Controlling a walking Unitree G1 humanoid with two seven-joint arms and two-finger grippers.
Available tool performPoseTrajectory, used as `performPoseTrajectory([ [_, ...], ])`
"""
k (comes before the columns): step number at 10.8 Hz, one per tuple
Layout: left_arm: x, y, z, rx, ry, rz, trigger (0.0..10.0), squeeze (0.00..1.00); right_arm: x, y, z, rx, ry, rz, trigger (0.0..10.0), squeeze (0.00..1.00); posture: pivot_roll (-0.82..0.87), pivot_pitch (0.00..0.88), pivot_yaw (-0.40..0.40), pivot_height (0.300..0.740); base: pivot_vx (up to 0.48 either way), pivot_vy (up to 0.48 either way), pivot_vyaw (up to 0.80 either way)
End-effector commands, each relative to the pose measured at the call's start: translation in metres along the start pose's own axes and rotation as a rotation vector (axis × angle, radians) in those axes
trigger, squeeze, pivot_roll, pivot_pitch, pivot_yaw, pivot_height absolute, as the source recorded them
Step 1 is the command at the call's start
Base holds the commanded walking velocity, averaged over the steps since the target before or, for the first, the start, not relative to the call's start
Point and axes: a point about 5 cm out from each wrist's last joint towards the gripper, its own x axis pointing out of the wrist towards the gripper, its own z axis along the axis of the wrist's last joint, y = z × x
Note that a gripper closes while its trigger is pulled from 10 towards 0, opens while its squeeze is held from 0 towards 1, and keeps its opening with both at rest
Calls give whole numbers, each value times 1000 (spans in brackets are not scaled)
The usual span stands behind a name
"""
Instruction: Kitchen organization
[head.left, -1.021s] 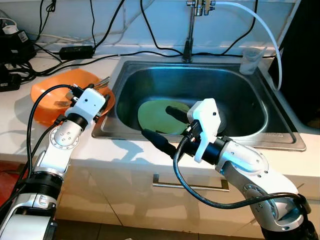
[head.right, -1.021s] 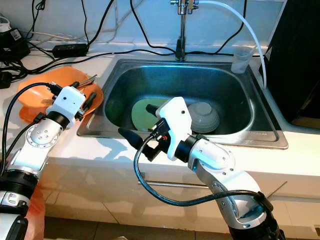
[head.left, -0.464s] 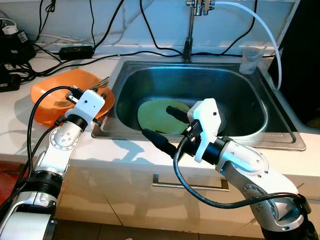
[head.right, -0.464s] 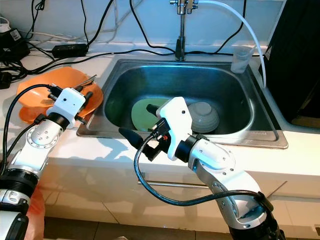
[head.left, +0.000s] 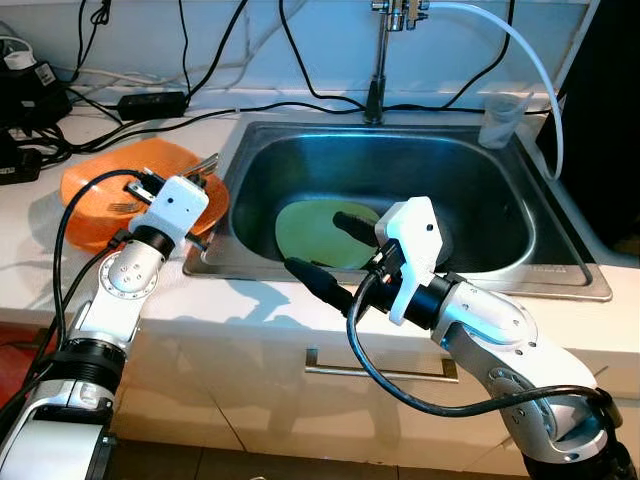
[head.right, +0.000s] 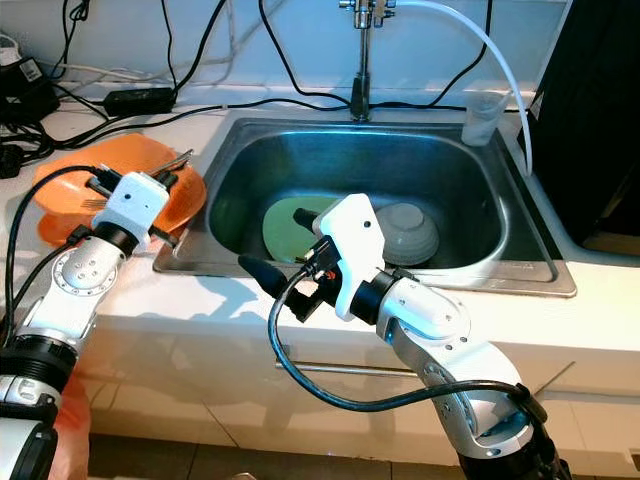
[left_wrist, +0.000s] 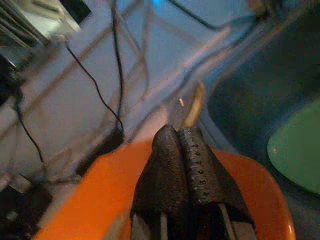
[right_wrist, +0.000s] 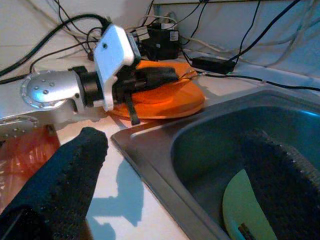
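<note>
Hovering left gripper (left_wrist: 179, 150) pinched shut, seemingly empty, over orange plate (head.left: 95, 195); right gripper (head.left: 320, 250) spread wide, empty, straddling sink (head.left: 250, 262) rim. Risk: clipping steel edge.

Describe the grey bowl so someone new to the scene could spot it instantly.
Start at the steel sink set into the white counter, under the faucet. On its floor lie two dishes side by side: a flat green plate and, toward the robot's right, the grey bowl. The bowl is the domed one, apparently turned upside down, partly hidden behind the right gripper.
</note>
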Motion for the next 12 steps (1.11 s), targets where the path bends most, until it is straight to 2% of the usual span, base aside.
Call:
performPoseTrajectory([
  [1, -2, 6, 8, 21, -47, 26, 0, 0, -2, -1, 3, -13, -19, -15, 10000, 0, -85, 0, 85, 740, 0, 0, 0],
  [3, -4, 0, 13, 11, -75, 35, 0, 0, -2, -1, 3, -13, -17, -8, 10000, 0, -71, 0, 81, 740, 0, 0, 0],
  [4, -7, -2, 13, -18, -80, 47, 10000, 1000, -1, -2, 3, -16, -16, -3, 10000, 0, -71, 0, 81, 740, 0, 0, 0],
  [5, -8, -3, 12, -29, -80, 49, 10000, 1000, -1, -2, 3, -16, -17, -4, 10000, 0, -70, 0, 81, 740, 0, 0, 0],
  [7, -22, -18, 11, -34, -73, 25, 10000, 1000, 0, 1, 3, -10, -22, -3, 10000, 0, -68, 0, 83, 740, 0, 0, 0],
  [9, -26, -24, 6, -23, -65, 21, 10000, 1000, 0, 2, 3, -6, -25, -2, 10000, 0, -67, 0, 83, 740, 0, 0, 0],
  [12, -18, -14, 6, 14, -48, 84, 10000, 1000, 0, 3, 3, -3, -24, -5, 10000, 0, -78, 0, 87, 740, 0, 0, 0],
])
